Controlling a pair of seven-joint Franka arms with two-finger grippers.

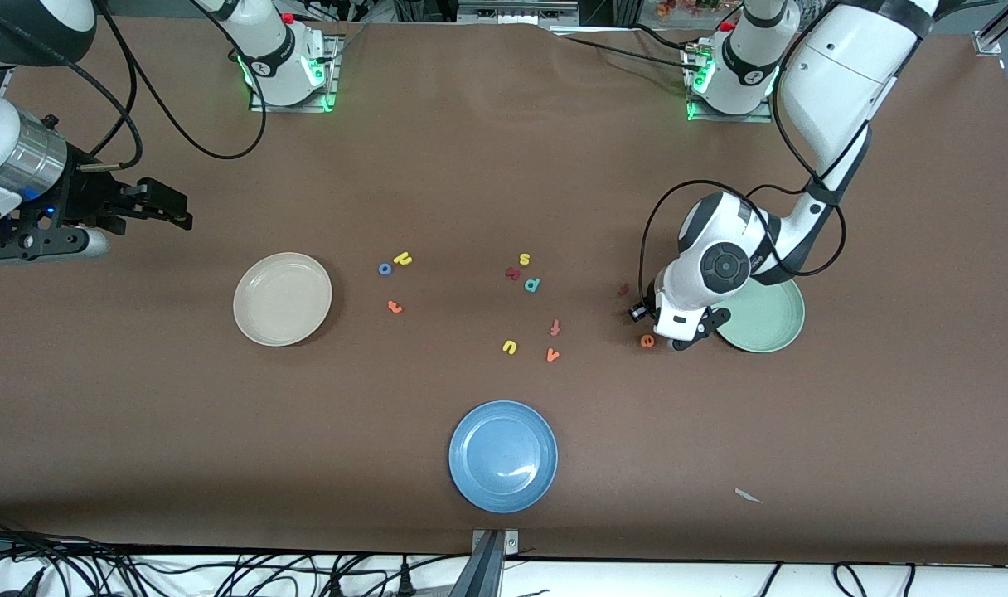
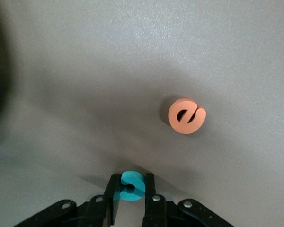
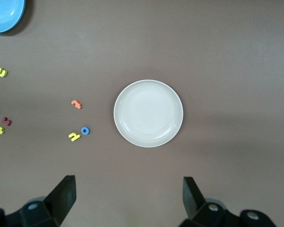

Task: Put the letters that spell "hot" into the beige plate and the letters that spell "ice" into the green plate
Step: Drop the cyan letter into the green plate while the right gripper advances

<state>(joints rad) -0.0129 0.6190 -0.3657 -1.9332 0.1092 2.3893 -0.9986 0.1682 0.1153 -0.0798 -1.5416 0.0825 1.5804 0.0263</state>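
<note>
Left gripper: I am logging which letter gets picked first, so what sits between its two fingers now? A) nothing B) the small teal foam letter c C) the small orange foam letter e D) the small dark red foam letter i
B: in the left wrist view the left gripper has its black fingers on either side of the small teal foam letter c on the table, while the small orange foam letter e lies apart from it, untouched.

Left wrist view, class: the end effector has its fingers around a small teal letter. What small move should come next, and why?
Probably lift, now that the fingers have closed. The left end effector has its fingers either side of the small teal foam letter c, which sits on the brown table beside the round pale sage-green plate, which holds no letters.
</note>
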